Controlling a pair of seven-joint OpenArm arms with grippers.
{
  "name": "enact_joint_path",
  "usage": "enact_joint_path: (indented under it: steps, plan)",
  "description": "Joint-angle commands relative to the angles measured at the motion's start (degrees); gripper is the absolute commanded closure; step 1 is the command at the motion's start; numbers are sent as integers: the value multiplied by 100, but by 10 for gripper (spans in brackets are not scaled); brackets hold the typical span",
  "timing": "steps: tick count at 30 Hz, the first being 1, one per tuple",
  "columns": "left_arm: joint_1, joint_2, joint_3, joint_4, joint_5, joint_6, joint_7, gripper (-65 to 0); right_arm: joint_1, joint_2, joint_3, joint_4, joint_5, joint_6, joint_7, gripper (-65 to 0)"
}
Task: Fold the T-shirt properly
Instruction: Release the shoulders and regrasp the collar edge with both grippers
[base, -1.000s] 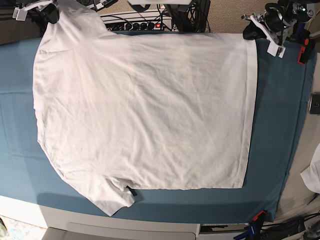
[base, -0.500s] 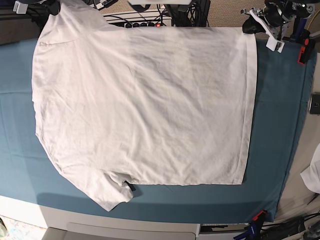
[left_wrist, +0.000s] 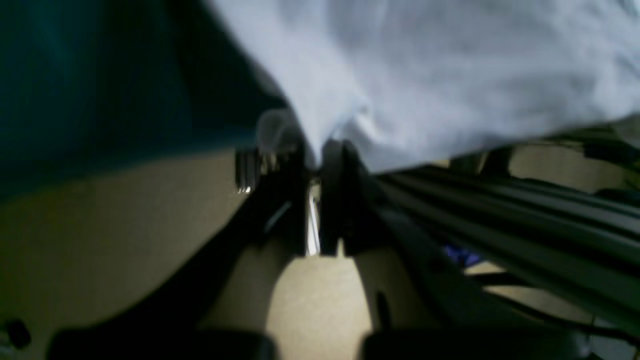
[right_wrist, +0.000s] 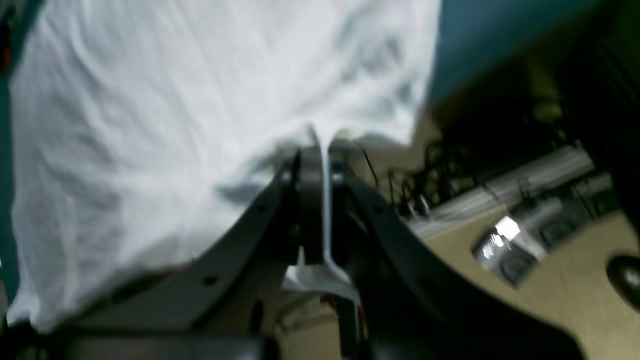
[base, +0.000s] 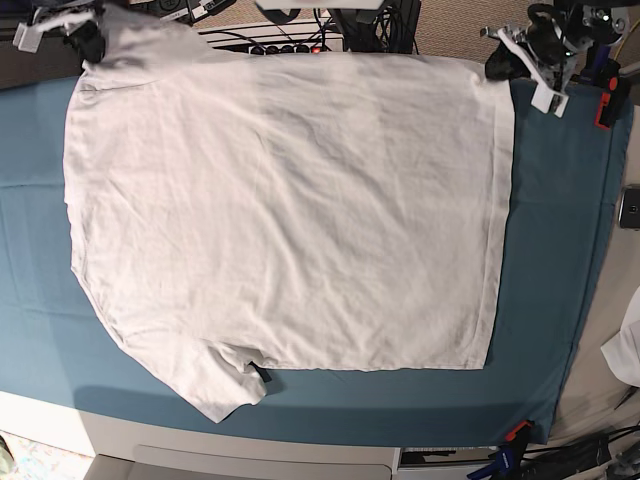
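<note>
The white T-shirt (base: 280, 210) lies with only its near part on the teal table cover (base: 550, 260) and its far end held up in the air, its far edge reaching past the table's back edge. One sleeve (base: 225, 385) points toward the front edge. My left gripper (base: 497, 62) is at the back right, shut on the shirt's far right corner; the left wrist view shows its gripper (left_wrist: 314, 152) pinching white cloth (left_wrist: 450, 75). My right gripper (base: 88, 42) is at the back left, shut on the shirt's far left corner; the right wrist view shows its gripper (right_wrist: 322, 145) closed on the cloth (right_wrist: 175, 125).
A power strip and cables (base: 290, 47) lie behind the table. A red clamp (base: 606, 100) holds the cover at the back right. A phone (base: 630, 208) and a small white cloth scrap (base: 628, 350) sit on the right side, off the cover.
The shirt has slid slightly toward the back of the table. My right gripper has moved slightly with its corner. My left gripper has barely moved.
</note>
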Motion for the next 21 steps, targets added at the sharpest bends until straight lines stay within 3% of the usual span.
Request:
enact_joint_path:
  steps: [1, 13, 21]
  plan:
    - [2, -50, -48, 87, -72, -22, -90, 0, 66, 63, 68, 76, 52, 39, 118, 0]
    - [-774, -50, -42, 28, 87, -22, -197, 0, 1751, 74, -48, 74, -903, 35, 361, 0]
    - [-1147, -52, 144, -68, 463, 24, -334, 0, 2728, 273, -1480, 63, -2645, -229, 988, 0]
